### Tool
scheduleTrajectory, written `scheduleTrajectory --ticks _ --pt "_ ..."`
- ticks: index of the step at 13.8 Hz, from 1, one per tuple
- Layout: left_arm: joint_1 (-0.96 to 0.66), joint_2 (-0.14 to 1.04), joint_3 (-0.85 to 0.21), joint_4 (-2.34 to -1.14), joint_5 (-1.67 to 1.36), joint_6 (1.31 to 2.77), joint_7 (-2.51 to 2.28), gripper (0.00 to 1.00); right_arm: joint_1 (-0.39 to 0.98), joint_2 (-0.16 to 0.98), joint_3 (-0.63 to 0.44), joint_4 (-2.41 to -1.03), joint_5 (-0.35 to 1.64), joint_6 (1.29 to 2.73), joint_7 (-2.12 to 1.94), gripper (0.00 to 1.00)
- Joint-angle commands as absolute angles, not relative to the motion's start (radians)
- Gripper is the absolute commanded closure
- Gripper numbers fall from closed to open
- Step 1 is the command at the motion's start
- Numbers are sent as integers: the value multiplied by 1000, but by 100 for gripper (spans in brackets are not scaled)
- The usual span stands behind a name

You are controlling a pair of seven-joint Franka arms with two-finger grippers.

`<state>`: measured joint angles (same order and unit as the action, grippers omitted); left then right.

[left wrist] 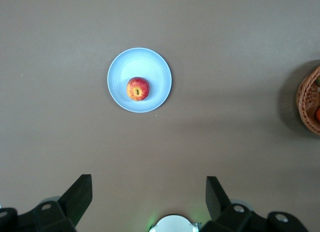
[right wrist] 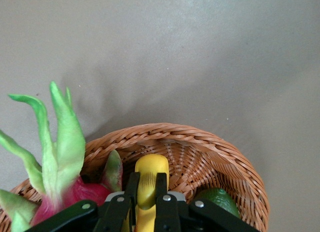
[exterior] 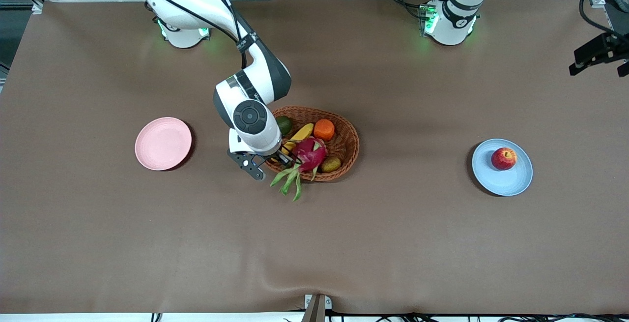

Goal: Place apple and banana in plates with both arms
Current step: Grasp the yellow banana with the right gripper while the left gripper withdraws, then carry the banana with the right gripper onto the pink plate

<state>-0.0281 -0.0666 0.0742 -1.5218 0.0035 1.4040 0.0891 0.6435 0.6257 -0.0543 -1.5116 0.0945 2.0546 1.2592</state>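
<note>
Two arms were recorded at the brown table [exterior: 98,243], only one of them at work. The right arm reached from its base to the wicker basket [exterior: 346,140] at mid-table; the left arm waited, drawn up high near its own end.

The basket held the largest fruit, a pink dragon fruit [exterior: 310,154] whose green leaves hung over the rim nearest the front camera, together with an orange [exterior: 324,129], a green fruit [exterior: 284,125] and a small brownish one [exterior: 331,164].

The pink plate [exterior: 163,143] lay bare toward the right arm's end of the table, well apart from the basket, presumably reserved for the banana. The blue plate [exterior: 511,180] lay toward the left arm's end and already carried the apple [exterior: 503,158], so that half of the task was judged done.

The banana [right wrist: 149,179] lay in the basket beside the dragon fruit. The right gripper [right wrist: 146,188] was lowered into the basket with its jaws closed narrowly about the banana near one end, both fingers touching its sides; this grip was probably chosen because the dragon fruit crowded the rest of it.

The left gripper [left wrist: 148,196] hung over bare table near the blue plate, jaws spread wide and empty, consistent with the apple's release.
</note>
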Motion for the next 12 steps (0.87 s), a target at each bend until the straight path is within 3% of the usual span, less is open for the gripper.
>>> scheduleTrajectory --ticks 1,7,12 --pt "-41 -123 86 -1588 -5 1419 104 0 649 574 -60 -1491 83 1962 1252 100" --pt "-43 -120 63 -1588 14 1454 20 0 640 557 -66 -1384 -67 1702 1134 100" --pt "-44 -117 61 -1586 0 1454 35 0 551 523 -165 -1404 -127 1562 833 100"
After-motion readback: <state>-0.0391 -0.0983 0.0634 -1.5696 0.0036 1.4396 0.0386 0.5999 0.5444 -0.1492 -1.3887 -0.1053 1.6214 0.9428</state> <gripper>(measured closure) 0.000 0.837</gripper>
